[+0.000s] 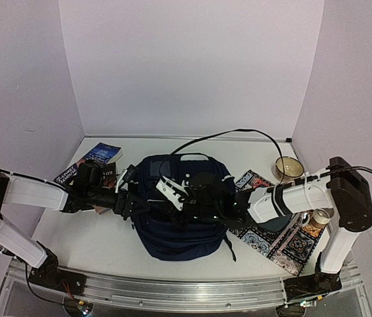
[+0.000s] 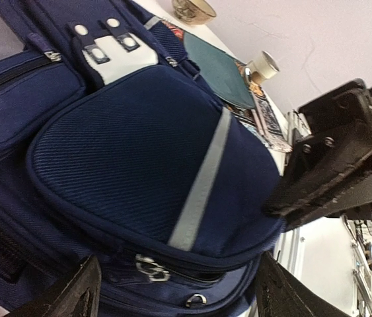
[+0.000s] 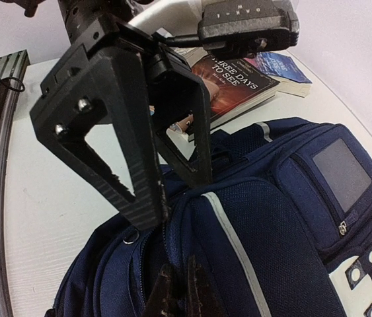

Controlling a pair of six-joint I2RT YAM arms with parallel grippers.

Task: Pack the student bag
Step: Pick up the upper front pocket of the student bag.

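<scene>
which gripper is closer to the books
Left. The left gripper straddles the student bag's edge on the side towards the books; the right gripper sits behind it, farther from them.

One bag, three books, one bowl

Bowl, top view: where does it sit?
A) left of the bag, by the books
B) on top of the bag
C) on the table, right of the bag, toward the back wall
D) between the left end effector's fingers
C: the bowl stands on the table toward the back right corner, apart from the bag and away from both arms.
</scene>
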